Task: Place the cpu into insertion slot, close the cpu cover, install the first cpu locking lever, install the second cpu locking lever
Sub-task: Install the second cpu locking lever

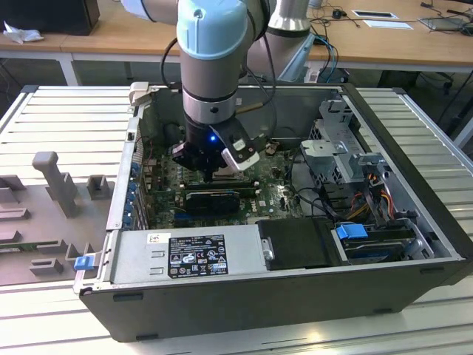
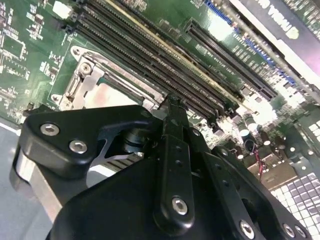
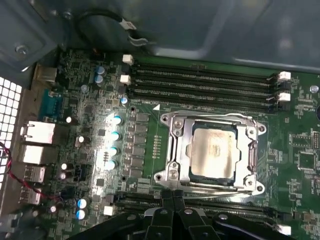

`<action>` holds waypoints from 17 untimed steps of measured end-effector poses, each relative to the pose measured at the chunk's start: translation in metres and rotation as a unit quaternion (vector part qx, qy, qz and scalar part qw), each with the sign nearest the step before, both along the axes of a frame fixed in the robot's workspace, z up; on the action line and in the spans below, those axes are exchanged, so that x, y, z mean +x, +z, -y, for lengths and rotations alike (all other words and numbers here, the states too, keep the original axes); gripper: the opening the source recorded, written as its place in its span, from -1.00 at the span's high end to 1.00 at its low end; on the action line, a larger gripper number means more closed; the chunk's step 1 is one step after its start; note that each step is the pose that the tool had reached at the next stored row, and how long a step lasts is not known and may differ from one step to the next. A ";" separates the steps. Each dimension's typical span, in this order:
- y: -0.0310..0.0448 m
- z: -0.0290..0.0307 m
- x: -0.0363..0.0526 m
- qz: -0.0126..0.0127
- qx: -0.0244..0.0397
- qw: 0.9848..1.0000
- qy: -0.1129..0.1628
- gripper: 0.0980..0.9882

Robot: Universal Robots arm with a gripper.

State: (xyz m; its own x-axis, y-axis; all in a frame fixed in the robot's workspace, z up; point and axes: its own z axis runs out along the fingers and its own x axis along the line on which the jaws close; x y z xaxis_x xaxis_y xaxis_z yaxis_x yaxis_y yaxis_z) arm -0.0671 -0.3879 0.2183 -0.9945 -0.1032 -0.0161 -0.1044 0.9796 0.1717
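Inside insertion slot (image 3: 212, 152), cpu (image 3: 212, 151) flat, square.

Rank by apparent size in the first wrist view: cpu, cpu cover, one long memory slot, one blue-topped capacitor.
1. Memory slot: longest, though thin.
2. cpu cover: frames the cpu, so wider.
3. cpu.
4. Capacitor: by far the smallest.
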 end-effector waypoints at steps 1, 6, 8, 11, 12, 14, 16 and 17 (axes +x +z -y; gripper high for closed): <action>-0.0004 0.0009 -0.0001 0.000 0.007 1.000 0.000 0.98; -0.0049 0.0046 -0.0023 0.000 0.022 1.000 0.000 0.98; -0.0058 0.0054 -0.0037 0.001 0.023 1.000 0.000 0.98; -0.0075 0.0070 -0.0046 0.001 0.028 1.000 -0.001 0.98; -0.0079 0.0078 -0.0052 0.001 0.032 0.999 -0.001 0.98; -0.0091 0.0101 -0.0060 0.000 0.037 0.999 -0.001 0.98; -0.0108 0.0116 -0.0060 0.001 0.039 0.999 -0.001 0.98; -0.0118 0.0123 -0.0061 0.000 0.041 0.999 -0.001 0.98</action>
State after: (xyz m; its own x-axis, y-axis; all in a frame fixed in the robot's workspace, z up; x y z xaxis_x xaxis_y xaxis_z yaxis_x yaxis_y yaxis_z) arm -0.0731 -0.4002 0.2065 -0.9948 -0.0990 -0.0253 -0.1022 0.9625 0.2512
